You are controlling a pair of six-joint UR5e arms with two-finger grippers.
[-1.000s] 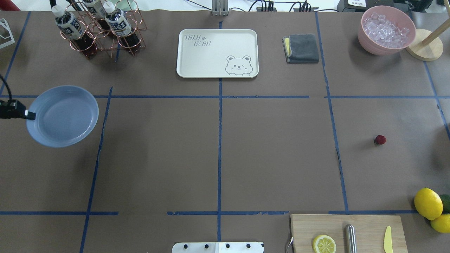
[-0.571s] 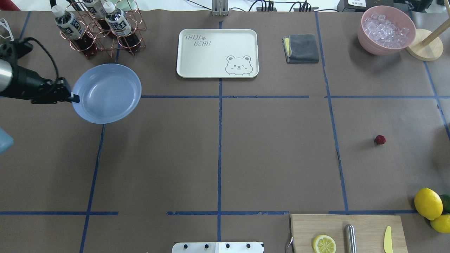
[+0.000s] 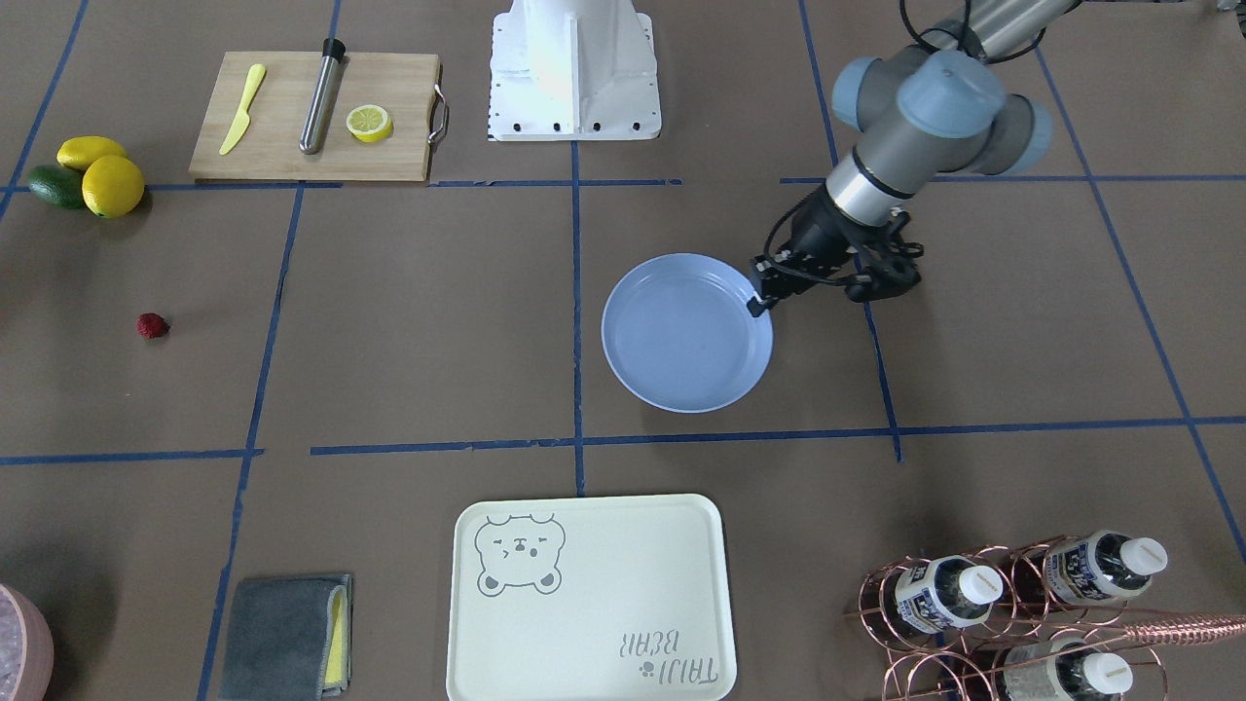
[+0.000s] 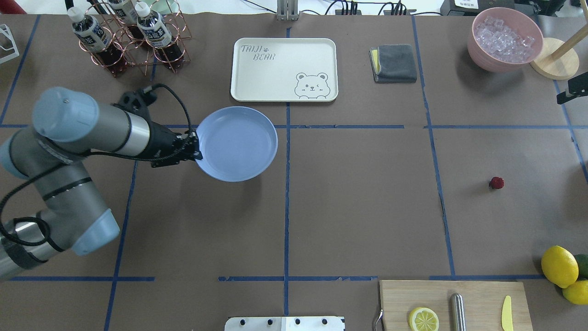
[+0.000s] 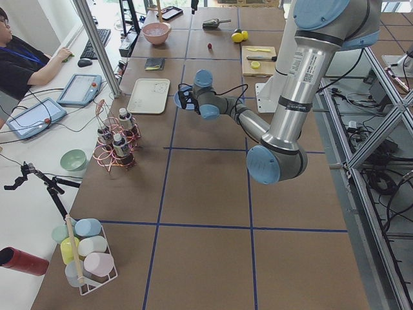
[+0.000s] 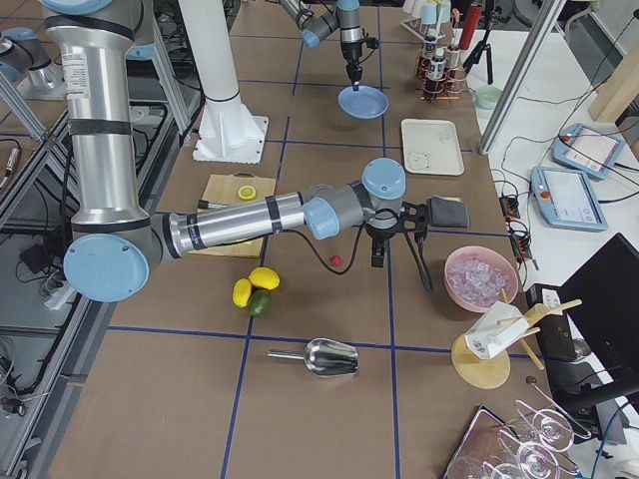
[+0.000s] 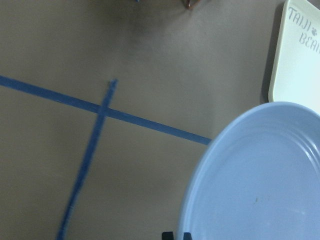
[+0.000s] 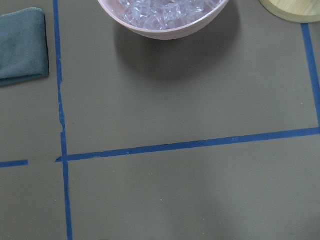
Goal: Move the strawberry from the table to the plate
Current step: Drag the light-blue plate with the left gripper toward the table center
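The small dark-red strawberry [image 4: 496,183] lies alone on the brown table [image 4: 367,207], far to the right; it also shows as the strawberry [image 3: 151,325]. My left gripper [image 4: 196,151] is shut on the left rim of the light-blue plate [image 4: 236,143] and holds it near the table's middle, just in front of the bear tray. The left wrist view shows the plate [image 7: 260,180] with the fingertips [image 7: 175,235] at its rim. My right gripper [image 6: 377,257] hangs beyond the strawberry, near the pink bowl. It is wide open.
A cream bear tray [image 4: 284,69], a grey cloth [image 4: 394,63] and a pink bowl [image 4: 505,39] of ice stand at the back. A copper bottle rack [image 4: 133,41] is back left. A cutting board [image 4: 482,294] and lemons [image 4: 559,265] sit front right.
My left arm has carried the plate from the table's left edge rightward to near the centre line. A dark part of the right arm now shows at the right edge. The strawberry stayed put.
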